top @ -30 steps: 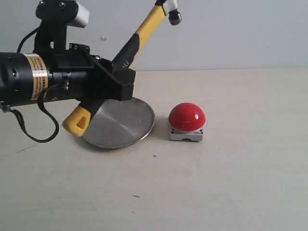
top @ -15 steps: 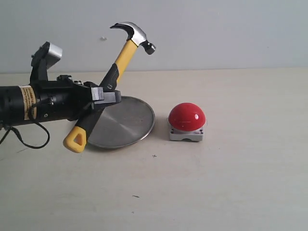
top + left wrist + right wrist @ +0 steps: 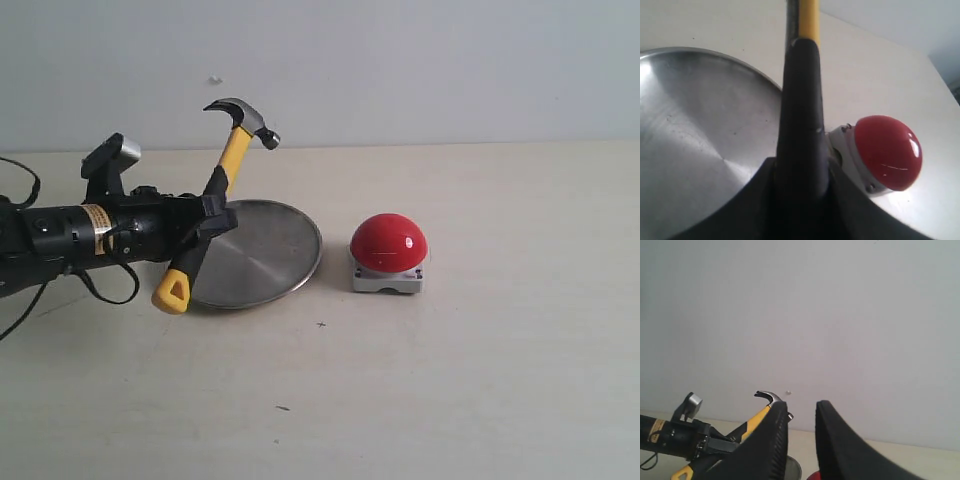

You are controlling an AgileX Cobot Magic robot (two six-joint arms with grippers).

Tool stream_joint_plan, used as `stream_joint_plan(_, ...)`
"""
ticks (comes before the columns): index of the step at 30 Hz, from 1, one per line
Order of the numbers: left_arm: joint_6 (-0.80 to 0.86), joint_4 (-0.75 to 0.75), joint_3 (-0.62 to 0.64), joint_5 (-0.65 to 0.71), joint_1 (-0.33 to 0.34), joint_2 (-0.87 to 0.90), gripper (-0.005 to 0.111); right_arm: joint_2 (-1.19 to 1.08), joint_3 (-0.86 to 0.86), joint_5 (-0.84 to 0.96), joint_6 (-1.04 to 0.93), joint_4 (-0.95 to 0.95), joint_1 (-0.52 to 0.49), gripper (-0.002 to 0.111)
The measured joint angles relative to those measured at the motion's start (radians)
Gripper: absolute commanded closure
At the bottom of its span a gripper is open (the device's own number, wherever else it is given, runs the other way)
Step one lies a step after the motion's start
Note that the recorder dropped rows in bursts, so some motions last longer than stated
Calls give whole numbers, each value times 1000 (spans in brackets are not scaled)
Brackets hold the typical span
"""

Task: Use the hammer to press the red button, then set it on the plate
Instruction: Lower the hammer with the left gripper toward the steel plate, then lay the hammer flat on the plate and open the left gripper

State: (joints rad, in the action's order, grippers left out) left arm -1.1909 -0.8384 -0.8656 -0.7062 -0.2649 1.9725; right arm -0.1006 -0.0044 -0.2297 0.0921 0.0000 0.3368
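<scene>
My left gripper (image 3: 207, 222) is shut on the black grip of the hammer (image 3: 232, 160), low over the left edge of the steel plate (image 3: 260, 255). The hammer leans up and to the right, its steel head raised over the plate's far rim and its looped yellow end (image 3: 172, 292) close to the table. To the right of the plate stands the red button (image 3: 388, 243) on its grey base. In the left wrist view the handle (image 3: 801, 115) runs between the plate (image 3: 695, 130) and the button (image 3: 886, 152). My right gripper (image 3: 802, 412) is held high, open and empty.
The pale tabletop (image 3: 480, 380) stretches to the right and to the front of the button. A plain wall (image 3: 420, 60) stands behind the table. The left arm's black body (image 3: 70, 235) and its cable lie along the table's left side.
The left arm has dropped and drawn back to the left, bringing the hammer down with it. The hammer's head has come lower and further left, and its yellow loop is nearer the table.
</scene>
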Motion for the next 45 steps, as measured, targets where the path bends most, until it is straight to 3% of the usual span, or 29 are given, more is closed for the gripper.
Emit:
stream_joint_plan(13, -38, -23, -51, 33, -12, 107, 107, 0, 0, 2, 38, 0, 0, 87)
stream_joint_plan(35, -12, -20, -65, 156, -15, 114, 107, 0, 0, 20, 90, 0, 0, 87)
stream_joint_plan(45, -10, -29, -108, 161, -80, 126, 107, 0, 0, 41, 92, 0, 0, 87)
